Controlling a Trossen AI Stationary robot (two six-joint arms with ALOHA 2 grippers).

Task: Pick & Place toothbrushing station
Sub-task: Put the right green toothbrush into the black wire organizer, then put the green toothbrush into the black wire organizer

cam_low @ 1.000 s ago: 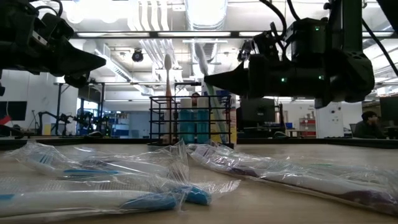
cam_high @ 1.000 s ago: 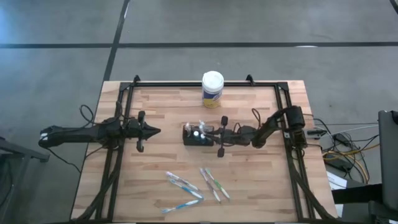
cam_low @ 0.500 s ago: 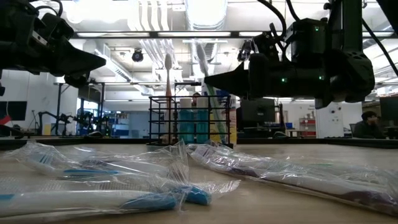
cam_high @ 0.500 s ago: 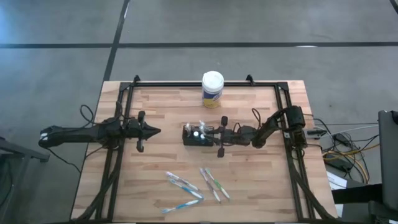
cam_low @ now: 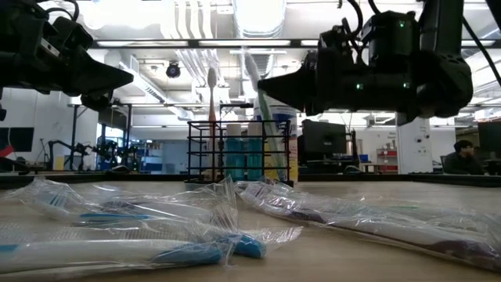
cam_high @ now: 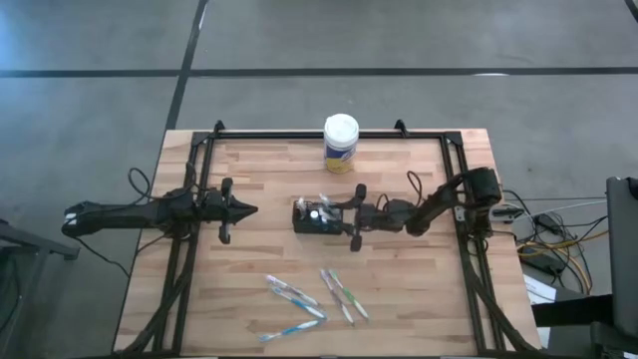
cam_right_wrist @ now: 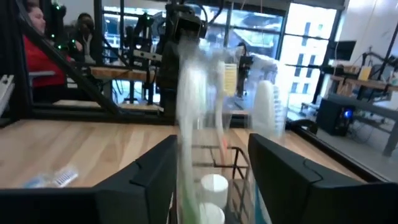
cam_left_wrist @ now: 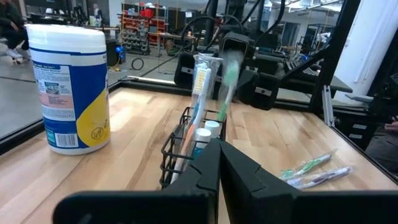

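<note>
The toothbrushing station, a black wire holder, stands on the middle of the table. In it stand a wrapped toothbrush and a wrapped green one, which leans in its right end. My right gripper hovers at the holder's right end, above its rim, and is open. In the right wrist view the green toothbrush rises blurred between the two fingers, close to one of them. My left gripper waits shut, left of the holder and above the table.
A white-lidded canister with a yellow label stands at the table's far edge. Several wrapped toothbrushes lie near the front edge. A black frame borders the table. People are in the room behind.
My right gripper has opened and let go of the green wrapped toothbrush, which now stands in the holder and leans a little more. The gripper has also risen slightly above the holder.
</note>
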